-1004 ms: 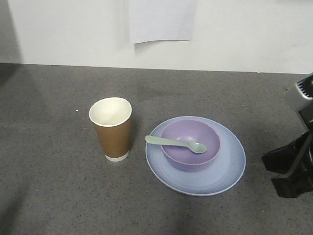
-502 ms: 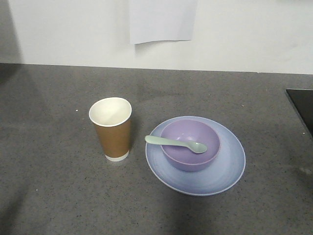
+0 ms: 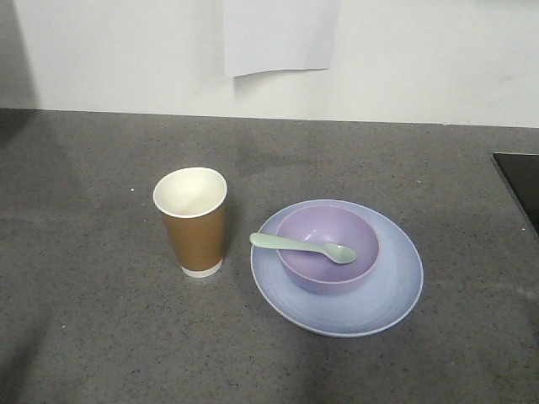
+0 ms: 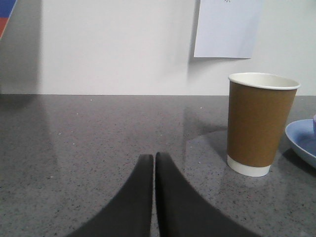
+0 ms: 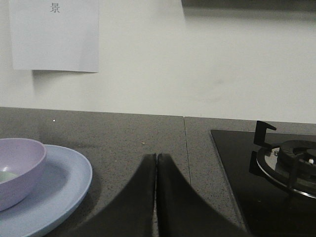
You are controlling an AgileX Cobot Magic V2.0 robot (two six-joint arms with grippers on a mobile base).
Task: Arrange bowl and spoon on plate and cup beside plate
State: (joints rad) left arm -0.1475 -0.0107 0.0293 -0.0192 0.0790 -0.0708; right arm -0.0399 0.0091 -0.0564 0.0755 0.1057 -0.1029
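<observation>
The lavender bowl (image 3: 328, 249) stands on the pale blue plate (image 3: 396, 295) on the grey counter. A mint-green spoon (image 3: 301, 246) lies across the bowl, handle over its left rim. The brown paper cup (image 3: 193, 221) stands upright just left of the plate. No gripper shows in the front view. In the left wrist view my left gripper (image 4: 153, 157) is shut and empty, low over the counter, left of the cup (image 4: 259, 122). In the right wrist view my right gripper (image 5: 156, 156) is shut and empty, right of the plate (image 5: 64, 182) and bowl (image 5: 19, 168).
A black gas hob (image 5: 276, 168) with a burner lies to the right of the plate; its corner (image 3: 520, 181) shows in the front view. A white wall with a taped paper sheet (image 3: 278, 34) stands behind the counter.
The right arm, seen at the right edge two seconds ago, has left the front view. The cup, bowl, spoon and plate have not moved.
</observation>
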